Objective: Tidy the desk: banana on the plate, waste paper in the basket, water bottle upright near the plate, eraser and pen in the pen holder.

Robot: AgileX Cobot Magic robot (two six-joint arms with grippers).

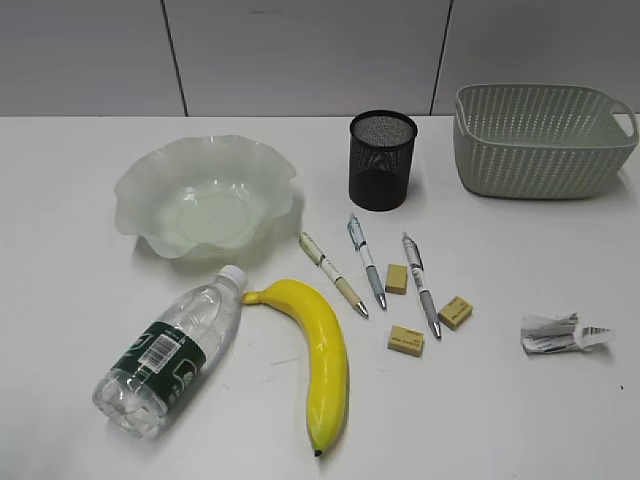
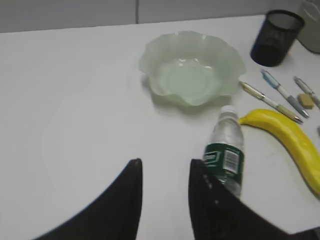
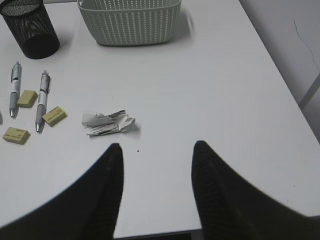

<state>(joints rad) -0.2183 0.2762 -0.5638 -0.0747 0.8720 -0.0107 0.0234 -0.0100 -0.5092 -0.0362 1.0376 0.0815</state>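
On the white desk [image 1: 90, 200] the water bottle [image 1: 172, 350] lies on its side beside the banana [image 1: 318, 355], in front of the frosted green plate [image 1: 205, 195]. Three pens [image 1: 367, 260] and three yellow erasers [image 1: 405, 340] lie in front of the black mesh pen holder [image 1: 382, 160]. The waste paper [image 1: 563, 333] lies at the right, in front of the green basket [image 1: 540, 140]. My left gripper [image 2: 165, 165] is open and empty, high above the desk, well short of the bottle [image 2: 225, 155]. My right gripper [image 3: 156, 147] is open and empty, high above the desk, well short of the paper [image 3: 107, 123]. Neither gripper shows in the exterior view.
The desk's right edge [image 3: 280, 80] runs close to the basket [image 3: 130, 20]. A tiled wall [image 1: 300, 50] stands behind the desk.
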